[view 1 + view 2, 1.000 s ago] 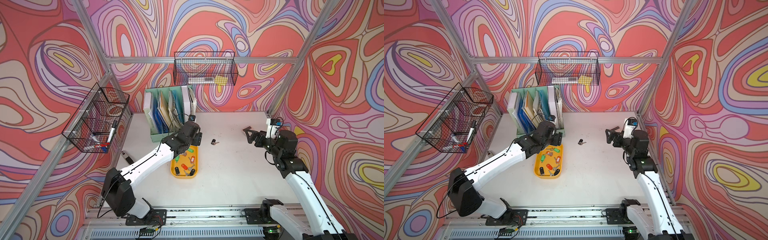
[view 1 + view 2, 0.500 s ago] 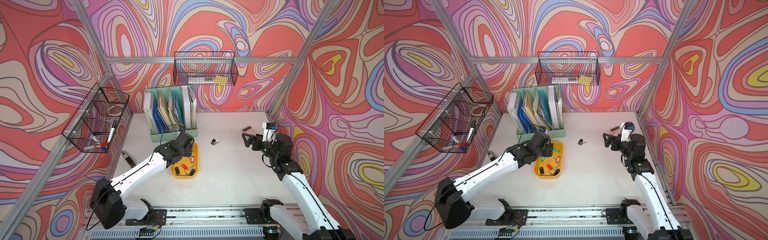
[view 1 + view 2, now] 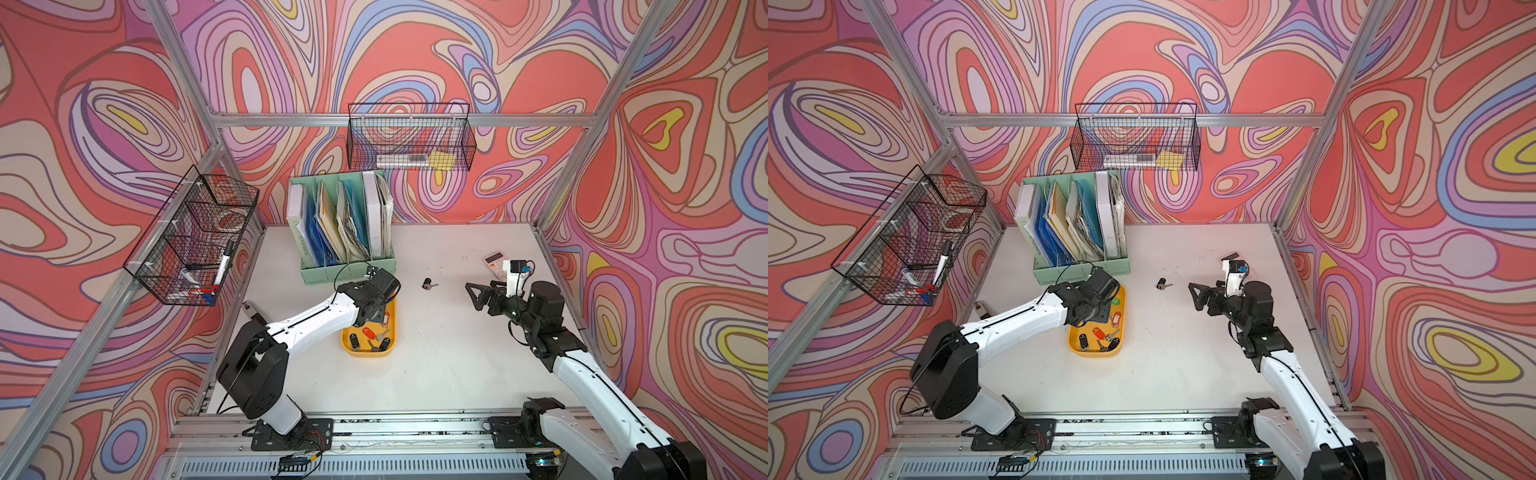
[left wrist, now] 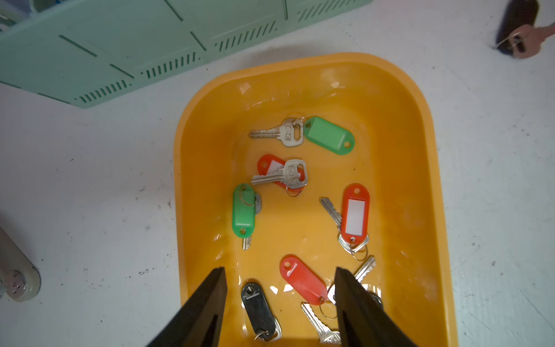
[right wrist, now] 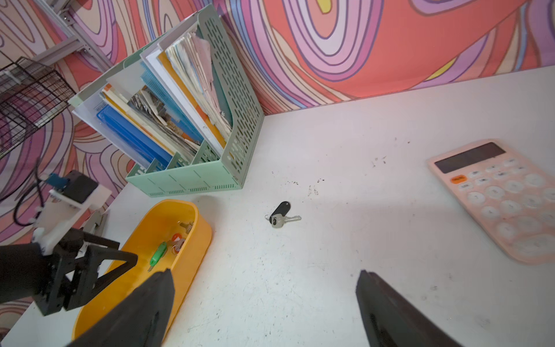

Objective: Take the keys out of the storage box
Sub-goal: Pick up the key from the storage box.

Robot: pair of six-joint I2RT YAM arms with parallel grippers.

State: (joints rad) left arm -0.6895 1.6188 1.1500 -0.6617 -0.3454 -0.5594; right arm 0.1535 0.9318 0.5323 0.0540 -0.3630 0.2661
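Your left hand [image 4: 280, 270] has dropped over the storage box [image 4: 420, 186], jaws narrowing, nothing grasped yet; pick looks imminent w/ most keys [image 4: 303, 284] still in; right hand [image 5: 265, 272] gapes empty

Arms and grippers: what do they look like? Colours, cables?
White shells, black joints and bases on left arm and right arm. A black cable loops over the left wrist; each wrist carries a white camera bracket with a blue part. Black tapered fingers on triangular frames: left gripper and right gripper.
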